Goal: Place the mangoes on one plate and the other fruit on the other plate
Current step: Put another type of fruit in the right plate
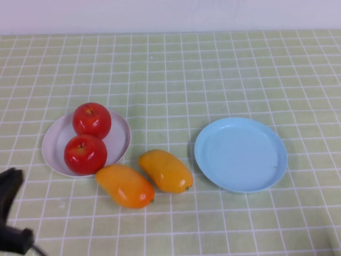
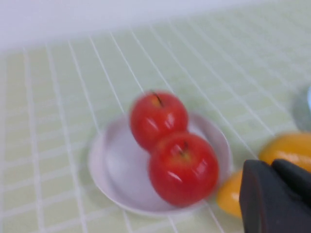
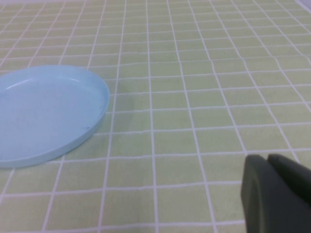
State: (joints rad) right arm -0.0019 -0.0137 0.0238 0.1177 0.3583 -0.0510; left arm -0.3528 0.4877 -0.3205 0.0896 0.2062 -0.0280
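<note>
Both red apples [image 1: 88,137] already sit on the white plate [image 1: 120,140], while the two mangoes [image 1: 145,178] lie on the table [image 1: 213,69] between it and the empty light blue plate [image 1: 241,154]. The left claw [image 1: 10,210], pressed together and holding nothing, is at the near left corner, and the right claw [image 3: 278,194], likewise shut and empty, hovers to the right of the blue plate. A good pick likely means spreading wide and closing across a mango's narrow middle, since its glossy skin may slip

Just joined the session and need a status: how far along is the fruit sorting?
Done: both round red apples sit on the round white plate. In hand: nothing; the left gripper is shut and empty near that plate, and the right gripper is shut and empty beside the round light blue plate. Left: both oblong orange mangoes lie on the green checked tablecloth, and the blue plate is bare.
</note>
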